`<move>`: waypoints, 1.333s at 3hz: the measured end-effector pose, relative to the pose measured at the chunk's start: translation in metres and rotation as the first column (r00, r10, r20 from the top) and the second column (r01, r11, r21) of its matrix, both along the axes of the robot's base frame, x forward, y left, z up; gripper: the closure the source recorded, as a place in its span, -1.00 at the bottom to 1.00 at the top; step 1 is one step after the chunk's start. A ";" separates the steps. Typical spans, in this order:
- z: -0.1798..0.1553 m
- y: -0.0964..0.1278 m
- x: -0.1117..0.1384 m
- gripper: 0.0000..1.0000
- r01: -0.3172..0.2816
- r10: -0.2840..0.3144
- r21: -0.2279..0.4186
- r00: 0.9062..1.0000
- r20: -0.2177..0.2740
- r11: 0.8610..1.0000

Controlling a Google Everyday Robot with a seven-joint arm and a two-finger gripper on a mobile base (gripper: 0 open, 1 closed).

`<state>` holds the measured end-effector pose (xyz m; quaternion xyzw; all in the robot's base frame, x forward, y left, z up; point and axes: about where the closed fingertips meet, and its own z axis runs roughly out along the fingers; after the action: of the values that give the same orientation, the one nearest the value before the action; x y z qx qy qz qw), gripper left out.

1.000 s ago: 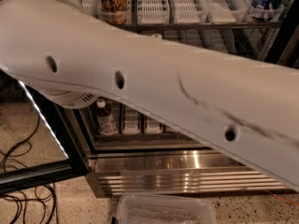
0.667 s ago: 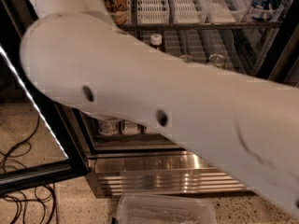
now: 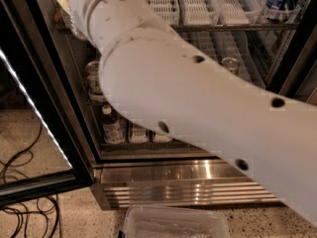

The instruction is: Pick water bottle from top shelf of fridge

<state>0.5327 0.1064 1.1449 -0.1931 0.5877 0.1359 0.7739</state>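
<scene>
The fridge (image 3: 188, 182) stands open, its black-framed glass door (image 3: 34, 108) swung out to the left with a lit white strip. The top shelf (image 3: 198, 4) runs along the top edge as a row of white slotted lane trays on a dark wire rack. At its right end the lower part of a blue can with white lettering shows. My white arm (image 3: 198, 108) crosses from the lower right to the upper left and hides much of the interior. My gripper is mostly out of view, past the top left edge.
A small brown-liquid bottle (image 3: 113, 125) with a white cap stands on the bottom shelf at the left. Cans (image 3: 93, 73) sit on the middle shelf. A clear plastic bin (image 3: 173, 224) lies on the table top in front of the fridge. Black cables (image 3: 25, 182) lie at the left.
My arm has swung to the left toward the top shelf, uncovering the left of the middle shelf.
</scene>
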 end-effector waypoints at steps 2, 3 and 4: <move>-0.029 -0.058 -0.002 1.00 0.005 -0.002 0.055 0.998 -0.059 0.998; -0.029 -0.058 -0.002 1.00 0.005 -0.002 0.055 0.998 -0.059 0.998; -0.032 -0.040 -0.001 1.00 -0.053 0.056 0.037 0.996 -0.076 0.998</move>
<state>0.5320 0.0663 1.1127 -0.1901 0.6089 0.1747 0.7501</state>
